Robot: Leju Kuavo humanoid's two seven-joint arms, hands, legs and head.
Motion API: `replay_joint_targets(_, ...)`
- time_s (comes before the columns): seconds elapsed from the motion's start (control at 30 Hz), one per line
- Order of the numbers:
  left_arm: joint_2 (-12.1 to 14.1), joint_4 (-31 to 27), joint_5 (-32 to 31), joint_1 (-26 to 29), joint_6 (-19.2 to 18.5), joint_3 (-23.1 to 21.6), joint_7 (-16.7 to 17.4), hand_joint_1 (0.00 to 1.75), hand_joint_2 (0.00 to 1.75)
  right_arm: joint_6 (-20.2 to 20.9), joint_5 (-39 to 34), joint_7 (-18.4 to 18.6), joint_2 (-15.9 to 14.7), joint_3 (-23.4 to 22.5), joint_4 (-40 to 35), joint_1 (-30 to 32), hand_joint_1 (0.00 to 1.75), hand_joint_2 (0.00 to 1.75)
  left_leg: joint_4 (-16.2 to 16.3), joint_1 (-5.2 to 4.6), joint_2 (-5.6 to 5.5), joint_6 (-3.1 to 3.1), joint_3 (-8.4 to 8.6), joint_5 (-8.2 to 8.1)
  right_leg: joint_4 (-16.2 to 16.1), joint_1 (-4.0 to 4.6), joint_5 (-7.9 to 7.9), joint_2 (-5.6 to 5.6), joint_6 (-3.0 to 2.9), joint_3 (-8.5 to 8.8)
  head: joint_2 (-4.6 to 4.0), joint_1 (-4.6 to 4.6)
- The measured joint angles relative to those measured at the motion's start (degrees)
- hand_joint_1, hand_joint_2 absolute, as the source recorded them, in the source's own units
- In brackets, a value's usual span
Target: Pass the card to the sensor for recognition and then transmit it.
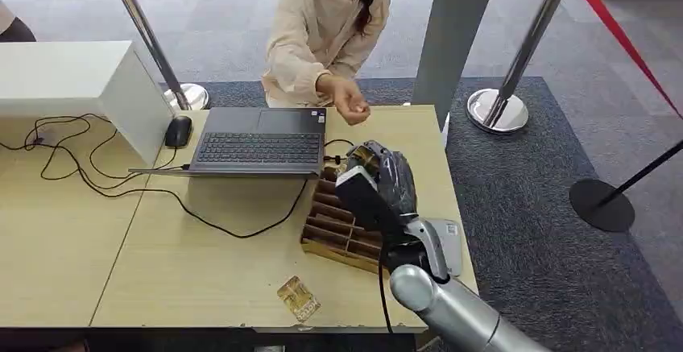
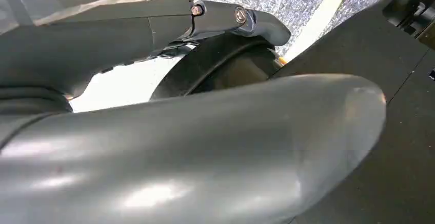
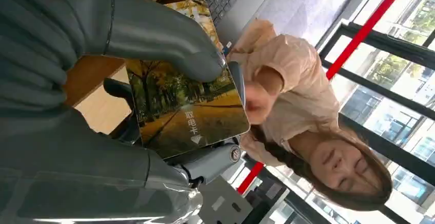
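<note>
I am gripping the card (image 3: 187,106) in my right hand (image 1: 378,179), thumb pressing its face, and holding it up above the wooden slotted rack (image 1: 342,227) on the table (image 1: 201,271), near the person's outstretched hand (image 1: 350,102). The card is showing a tree-lined autumn path and the printed characters 取电卡 over a small arrow. Another card (image 1: 298,298) is lying near the table's front edge. My left hand (image 2: 195,147) is showing too close for me to tell its state.

head view high above table (image 1: 201,287), wrist views close-up
</note>
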Motion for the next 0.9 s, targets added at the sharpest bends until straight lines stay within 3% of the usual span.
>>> replay_joint_targets(0.2,0.13,0.00,0.61,0.01,0.00,-0.02,-0.09,0.00,0.00,-1.36,3.24,2.00,-0.98,-0.15,-1.88,-0.01,1.62,1.75,0.01,0.00,0.01,0.00,0.01,0.00,-0.01,0.00,0.00,0.00,0.00,-0.01,0.00,0.00)
replay_joint_targets(0.37,0.26,0.00,1.53,0.04,0.00,-0.02,-0.26,0.00,0.00,0.65,15.95,10.59,-4.17,-1.27,-6.36,0.05,1.66,1.75,0.01,-0.01,0.01,0.00,0.02,0.00,-0.03,-0.01,0.00,0.00,0.00,-0.01,0.00,0.00)
replay_joint_targets(0.5,0.33,0.00,1.92,0.07,0.00,-0.02,-0.33,0.00,0.00,3.22,20.70,15.13,-7.83,-2.47,-9.31,1.05,1.69,1.75,0.02,-0.01,0.00,0.00,0.01,0.00,-0.03,-0.01,0.02,0.00,0.03,-0.01,0.00,0.00)
replay_joint_targets(0.9,0.39,0.00,2.64,0.08,0.02,0.00,-0.24,0.00,0.00,5.71,33.53,21.01,-16.33,-7.91,-12.74,8.78,1.62,1.75,0.03,0.00,-0.01,0.00,0.00,-0.01,-0.04,-0.01,0.03,0.00,0.02,-0.02,0.00,0.00)
